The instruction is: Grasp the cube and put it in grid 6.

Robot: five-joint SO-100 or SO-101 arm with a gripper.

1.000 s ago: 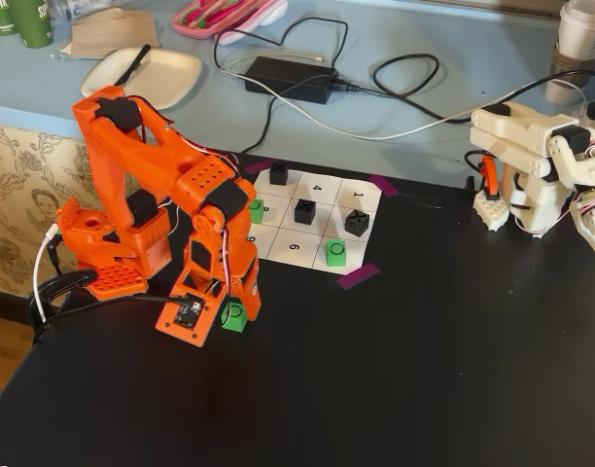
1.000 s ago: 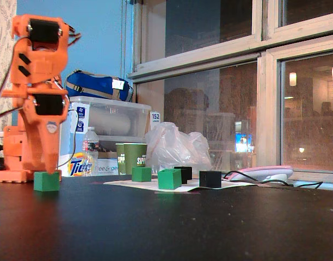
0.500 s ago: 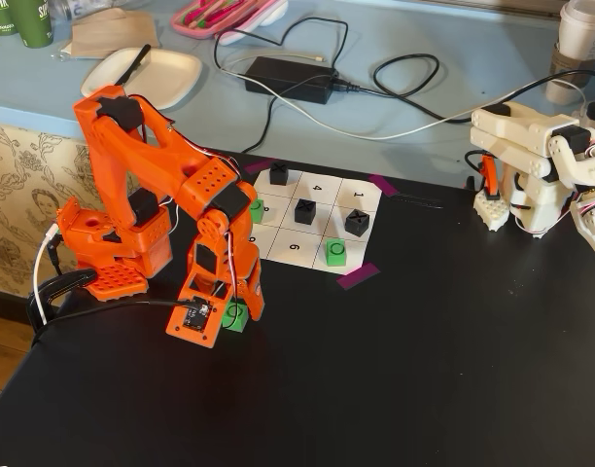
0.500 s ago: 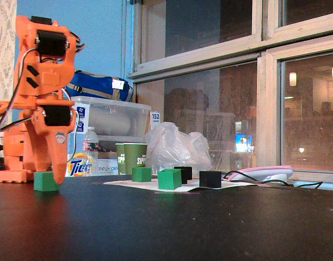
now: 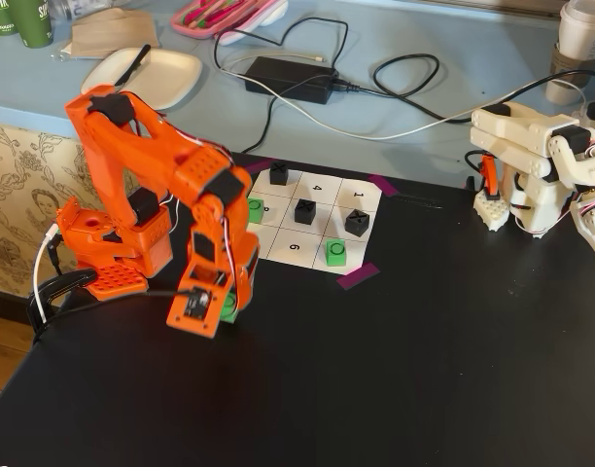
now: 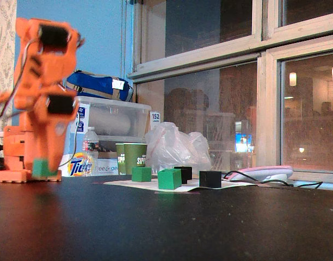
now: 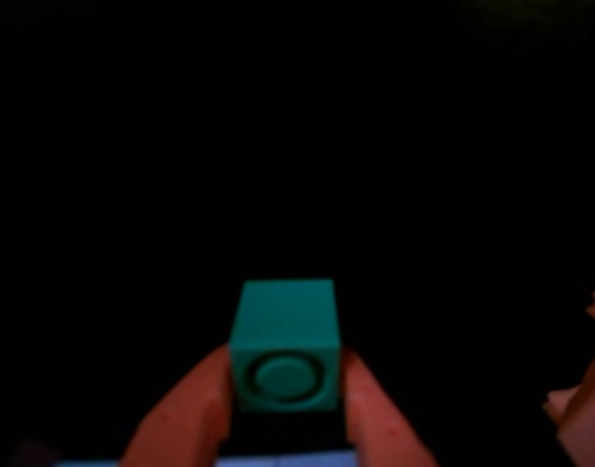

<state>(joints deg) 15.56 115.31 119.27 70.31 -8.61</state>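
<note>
Where the arm blocks the view: in a fixed view the orange arm folds down over its own pincer, so only a corner of the cube shows beneath it.
Wrist view: dark and soft; the cube fills the lower middle, one orange finger pressed to each side, its circle face toward the camera. The pincer is closed on the cube.
Cube, low fixed view: the cube sits at the foot of the arm, just above the table.
Cube's place: off the paper, near its left edge in the high fixed view, just above the black table.
Paper grid: nine cells, partly covered by the arm at left.
Cell 6: bare, numeral plain.
Other cells: three black cubes on the paper, one green cube just right of cell 6, another green cube half behind the arm.
Numerals: 4, 1 and 6 legible; others covered or too small to read.
Right edge: a white arm, cut off by the frame.
</note>
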